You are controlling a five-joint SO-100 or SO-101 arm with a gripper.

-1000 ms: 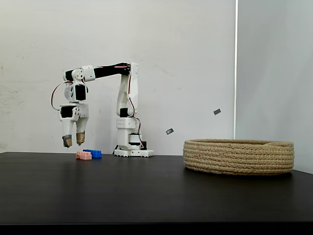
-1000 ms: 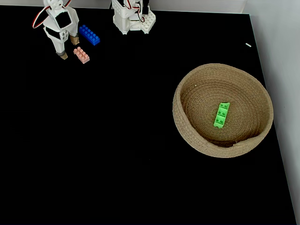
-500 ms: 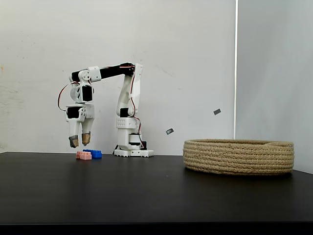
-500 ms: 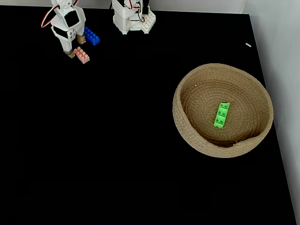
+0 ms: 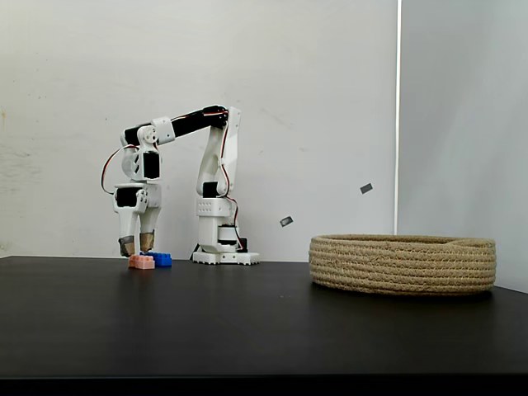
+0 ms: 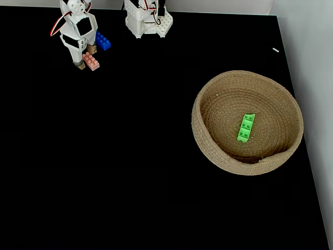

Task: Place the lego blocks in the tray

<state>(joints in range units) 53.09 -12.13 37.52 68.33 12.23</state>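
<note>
A pale pink lego block [image 6: 91, 61] lies at the table's far left, with a blue lego block [image 6: 102, 40] just behind it. In the side-on fixed view the pink block [image 5: 141, 261] and the blue one [image 5: 160, 259] sit side by side. My gripper [image 6: 86, 57] points straight down, open, its tan fingertips [image 5: 126, 246] just above the pink block and holding nothing. A green lego block [image 6: 246, 127] rests inside the tray [image 6: 208, 151], a round coiled-rope basket [image 5: 403, 264] at the right.
The arm's white base [image 6: 146, 22] stands at the back of the black table, right of the blocks. A white wall runs along the table's right edge [image 6: 307, 156]. Open black tabletop lies between the blocks and the tray.
The gripper has moved right and lowered from beside the blocks to just over the pink block, its jaws a little narrower. The blocks have not moved.
</note>
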